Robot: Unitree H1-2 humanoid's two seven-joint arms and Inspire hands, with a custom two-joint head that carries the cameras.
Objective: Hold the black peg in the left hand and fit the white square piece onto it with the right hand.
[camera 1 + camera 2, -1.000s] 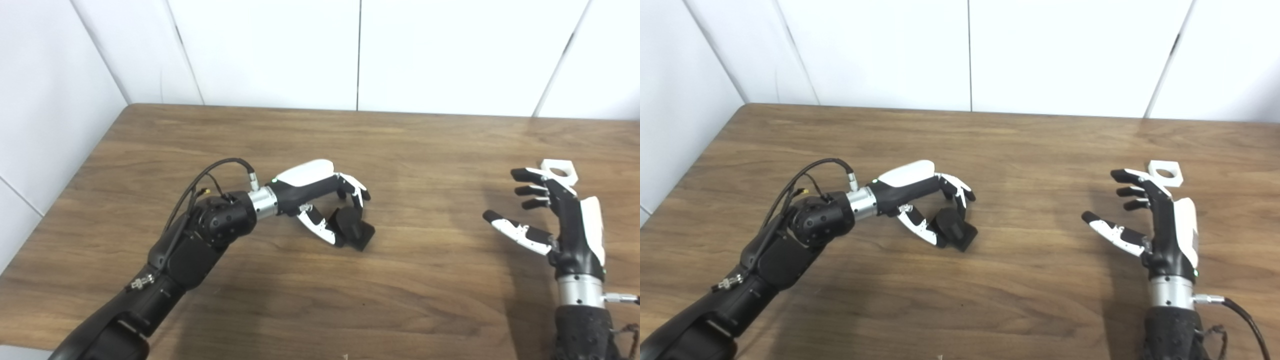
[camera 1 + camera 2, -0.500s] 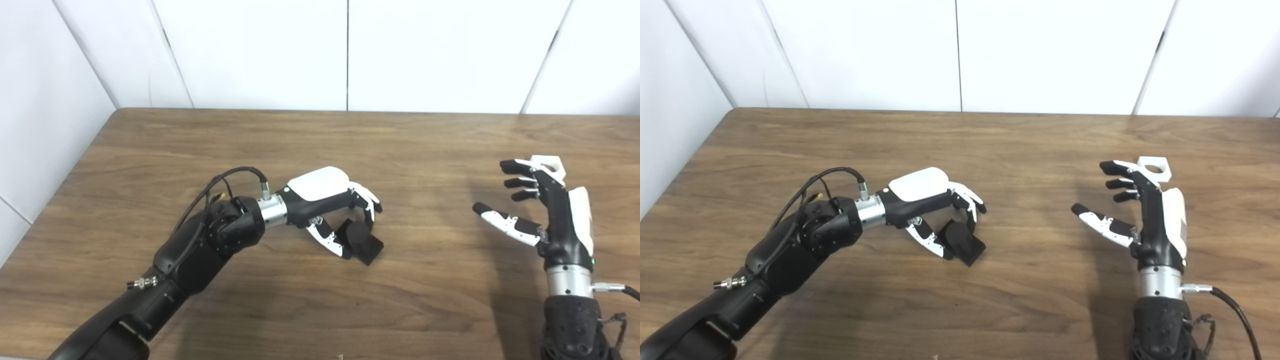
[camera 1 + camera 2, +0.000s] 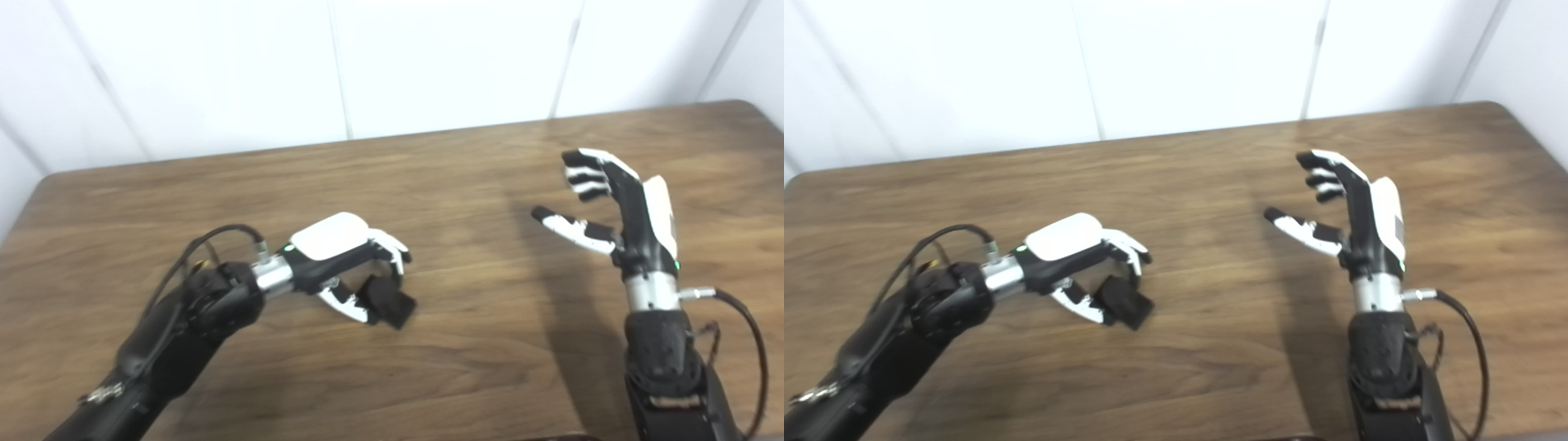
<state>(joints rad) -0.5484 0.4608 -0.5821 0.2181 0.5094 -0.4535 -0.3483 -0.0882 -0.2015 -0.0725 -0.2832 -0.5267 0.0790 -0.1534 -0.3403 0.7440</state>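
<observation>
The black peg [image 3: 387, 300], a dark block with a stub, rests tilted on the wooden table [image 3: 465, 373] left of centre. My left hand [image 3: 343, 254] curls over it, fingers and thumb closed against its sides. My right hand [image 3: 618, 202] stands upright at the right, palm facing left, fingers and thumb spread, holding nothing. The white square piece does not show in either view; the spot where it lay is behind the right hand's fingers [image 3: 1326, 174].
White wall panels [image 3: 441, 61] stand along the table's far edge. The table's right far corner [image 3: 1497, 107] is now in view. A cable [image 3: 744, 343] loops from the right wrist. Bare wood lies between the two hands.
The camera has swung right, shifting the whole picture left. The right hand has reached farther forward and now covers the white square piece. The left hand stays around the peg.
</observation>
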